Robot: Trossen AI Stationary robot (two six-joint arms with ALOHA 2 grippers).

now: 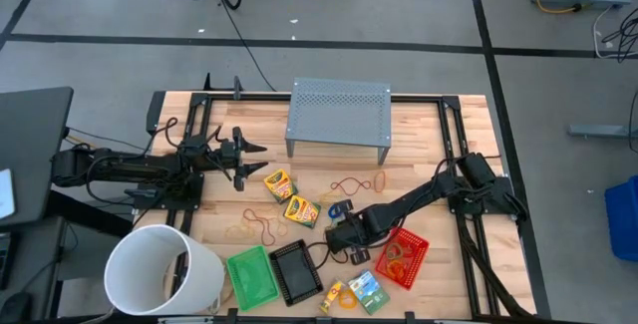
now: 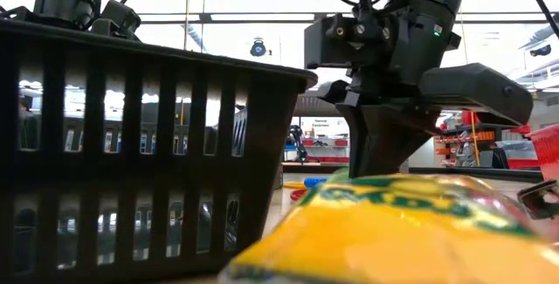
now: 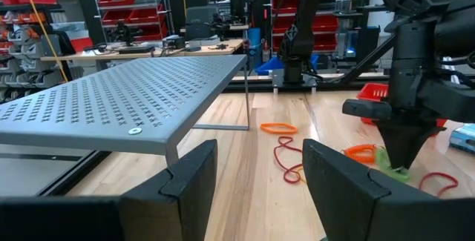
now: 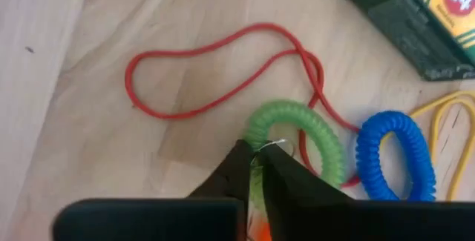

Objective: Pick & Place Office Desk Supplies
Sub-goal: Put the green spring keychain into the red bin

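My right gripper (image 1: 342, 230) stands over the table's near middle, pointing down, shut on a green coil ring (image 4: 297, 139). A blue coil ring (image 4: 393, 156) and a red rubber band (image 4: 215, 63) lie flat on the wood beside it. Two crayon boxes (image 1: 279, 182) (image 1: 301, 209) lie left of it, and a small yellow packet lies near the front edge. The green (image 1: 251, 276), black (image 1: 296, 269) and red (image 1: 404, 256) mesh trays rest flat on the table. My left gripper (image 3: 256, 189) waits open at the table's left, above the wood. My right gripper pinches the green coil ring by its near rim (image 4: 256, 146) between the two shut fingers (image 4: 289, 178), coming from above and pointing down. The rest of the ring lies flat on the table, over the red rubber band. A small metal loop (image 4: 278, 146) shows at the fingertips.
The grey perforated stand (image 1: 339, 115) sits at the table's far middle. A big white bucket (image 1: 164, 269) stands at the near left corner. More rubber bands (image 1: 261, 226) (image 1: 351, 184) and a yellow ring (image 1: 341, 297) lie on the wood. An orange ring (image 3: 360, 152) lies beside my right gripper.
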